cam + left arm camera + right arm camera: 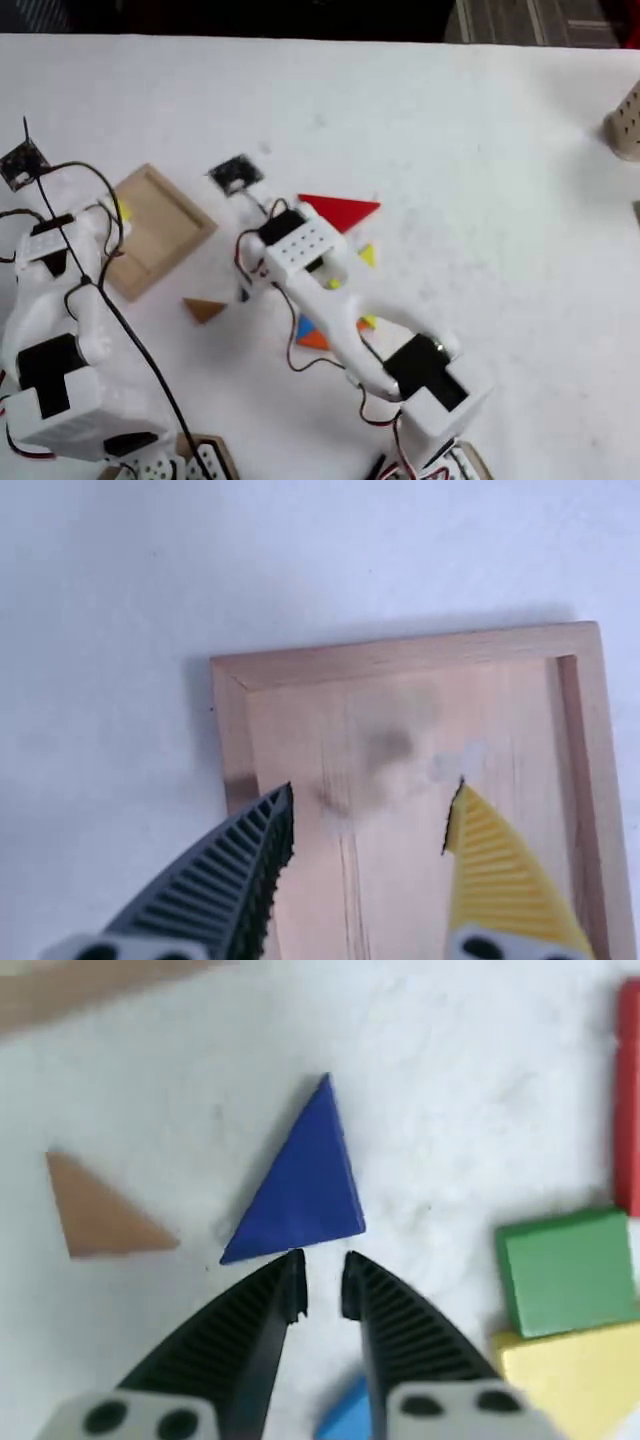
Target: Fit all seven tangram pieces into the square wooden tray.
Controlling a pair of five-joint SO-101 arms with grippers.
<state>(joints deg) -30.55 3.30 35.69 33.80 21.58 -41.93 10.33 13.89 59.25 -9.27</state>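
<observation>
1. Hovering over the square wooden tray [400, 652], the left gripper [372, 790] is found spread wide. Its grey finger and its yellow finger stand well apart, and nothing is held. The tray's bare floor is seen between them.
2. The tray is located at the left of the white table [480, 150], turned at an angle to the table's edge and close beside the left arm.
3. The right gripper [322, 1282] is set narrow, with a slim gap left between its black fingers, and nothing is gripped. Its tips are placed just beside one edge of the dark blue triangle [300, 1192]; whether contact is made cannot be judged.
4. The brown triangle [98, 1218] is recorded flat on the table, left of the dark blue triangle and apart from it. It is placed to the near right of the tray, outside it.
5. The green square [565, 1272] is found lying against a yellow piece [575, 1380].
6. The red triangle [340, 212] is noted on the far side of the right arm, to the right of the tray.
7. A light blue piece [305, 327] and an orange piece [316, 341] are seen together on the near side of the right arm, partly covered by it.
8. Every piece listed is found on the table, outside the tray.
</observation>
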